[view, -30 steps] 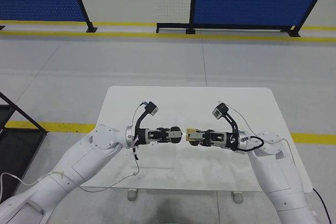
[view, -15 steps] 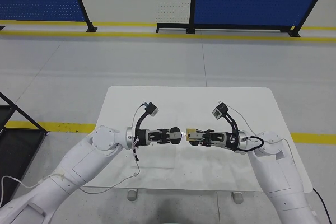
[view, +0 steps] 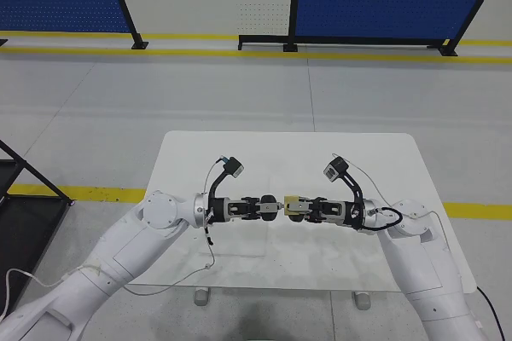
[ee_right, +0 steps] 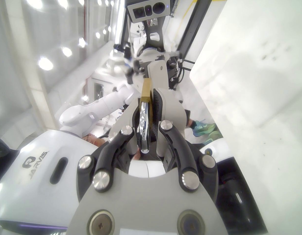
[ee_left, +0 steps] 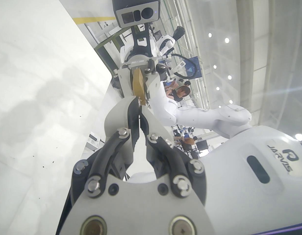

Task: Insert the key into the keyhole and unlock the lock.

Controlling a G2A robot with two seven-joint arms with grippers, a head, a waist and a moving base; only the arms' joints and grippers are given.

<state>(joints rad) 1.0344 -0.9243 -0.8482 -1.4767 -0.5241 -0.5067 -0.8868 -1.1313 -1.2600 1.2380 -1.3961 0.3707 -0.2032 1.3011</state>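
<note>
Top view: the left gripper [view: 270, 205] and right gripper [view: 297, 207] meet nose to nose above the white table [view: 239, 153]. The small rectangular brass padlock [view: 290, 205] sits between the right fingers. A sliver of thin silver metal key [view: 280, 205] pokes past the left fingertips, right at the lock's face.

Left wrist view: the left fingers [ee_left: 121, 113] are pressed nearly together, pinching the key flat. The blade's mostly hidden, so I can't tell how deep it's in.

Right wrist view: the right fingers [ee_right: 163, 108] clamp the brass body from both sides, with the shiny steel shackle [ee_right: 143, 123] lying back between them toward the palm.

Handling-wise, both bits look rigid, small and slick. I'd guess the light key wants to slip when twisted, so pinch its flat head. The heavier lock is best squeezed across its broad faces.
</note>
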